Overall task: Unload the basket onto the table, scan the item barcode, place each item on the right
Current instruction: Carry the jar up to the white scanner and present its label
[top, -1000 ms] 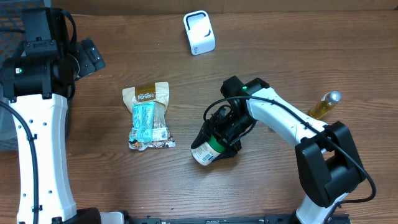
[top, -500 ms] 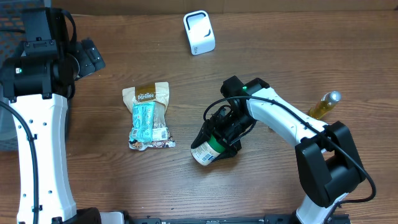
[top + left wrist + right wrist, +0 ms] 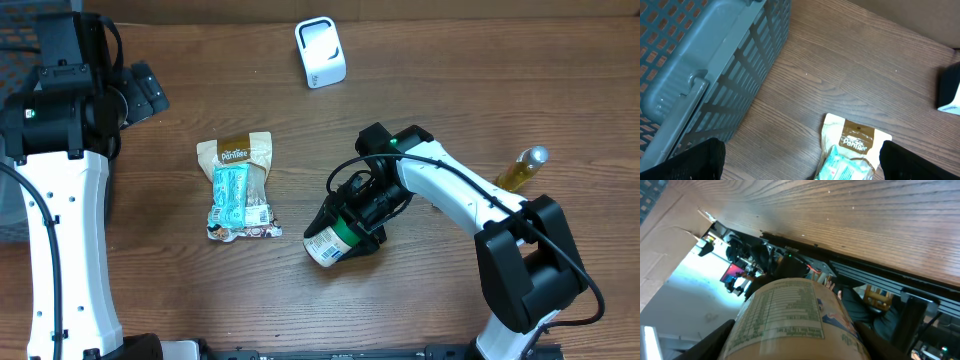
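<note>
My right gripper is shut on a jar with a green cap and a white label, held tilted low over the table's middle. The right wrist view shows the jar's nutrition label facing the camera, with a black finger pressed against each side. The white scanner stands at the far edge, well away from the jar. Over the far-left corner my left gripper hangs open and empty, and its fingertips frame the top of a snack pouch.
A tan and teal snack pouch lies flat left of the jar. A yellow bottle stands at the right edge. A grey slatted basket sits off the table's left side, below the left arm.
The jar in the right gripper has shifted very slightly to the left. The left arm has not moved.
</note>
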Controlling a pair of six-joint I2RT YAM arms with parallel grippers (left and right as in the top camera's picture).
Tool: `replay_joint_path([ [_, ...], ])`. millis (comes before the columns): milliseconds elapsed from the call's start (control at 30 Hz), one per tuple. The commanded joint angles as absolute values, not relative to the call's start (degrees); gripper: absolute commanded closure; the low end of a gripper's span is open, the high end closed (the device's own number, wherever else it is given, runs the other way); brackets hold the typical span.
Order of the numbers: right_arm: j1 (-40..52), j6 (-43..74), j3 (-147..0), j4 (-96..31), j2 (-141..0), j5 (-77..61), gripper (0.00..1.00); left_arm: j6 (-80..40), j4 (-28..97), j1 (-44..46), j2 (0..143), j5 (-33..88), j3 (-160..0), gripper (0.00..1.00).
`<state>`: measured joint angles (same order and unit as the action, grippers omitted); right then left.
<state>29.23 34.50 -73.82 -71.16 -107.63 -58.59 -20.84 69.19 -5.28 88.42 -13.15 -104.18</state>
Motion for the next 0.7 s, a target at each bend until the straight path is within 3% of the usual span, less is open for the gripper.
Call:
replay_joint_path([
  [0, 28.73, 34.74, -75.35, -71.33, -107.39, -62.85, 0.55, -20.99, 69.08, -5.32, 88.49, -13.91, -104.25, 0.0],
  [533, 28.75, 37.45, -75.35, -71.81, -107.39, -62.92, 0.54, -20.99, 69.08, -5.32, 88.49, -13.91, -104.25, 0.0],
  [667, 28.75, 37.47, -75.35, -70.04, -107.39, -52.51, 0.54, -20.99, 69.08, -5.32, 88.49, -13.91, -104.25, 0.0],
])
